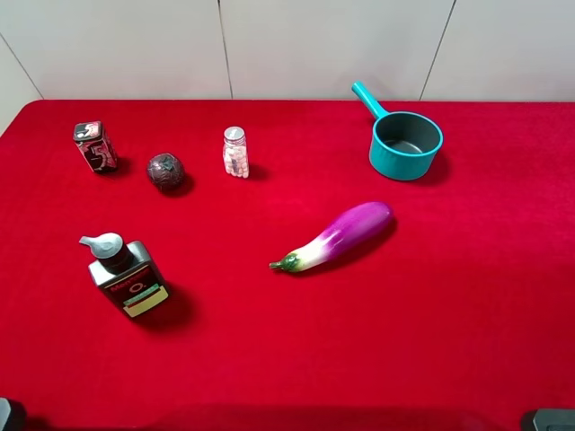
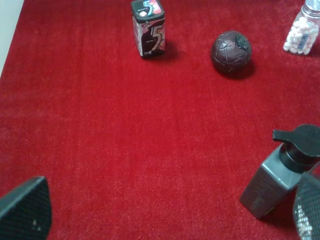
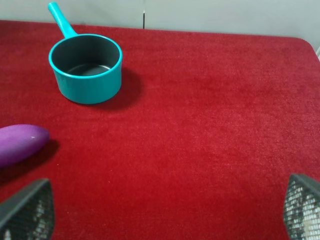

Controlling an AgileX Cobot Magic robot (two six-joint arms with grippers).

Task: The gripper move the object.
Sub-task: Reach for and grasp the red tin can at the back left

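Note:
The object is a small boxy tin (image 1: 94,146), dark red and black with a pale swirl print and a grey top. It stands upright at the far left of the red table, and it also shows in the left wrist view (image 2: 148,27). My left gripper (image 2: 165,212) is open and empty, well short of the tin, with its fingertips (image 2: 25,210) wide apart. My right gripper (image 3: 164,210) is open and empty over bare cloth on the right side. In the exterior high view only dark arm parts (image 1: 7,416) show at the bottom corners.
A dark round ball (image 1: 165,171) lies right of the tin. A pill bottle (image 1: 235,152) stands further right. A grey pump bottle (image 1: 126,275) stands front left, close to my left gripper. A purple eggplant (image 1: 340,235) lies mid-table. A teal pot (image 1: 406,142) stands back right.

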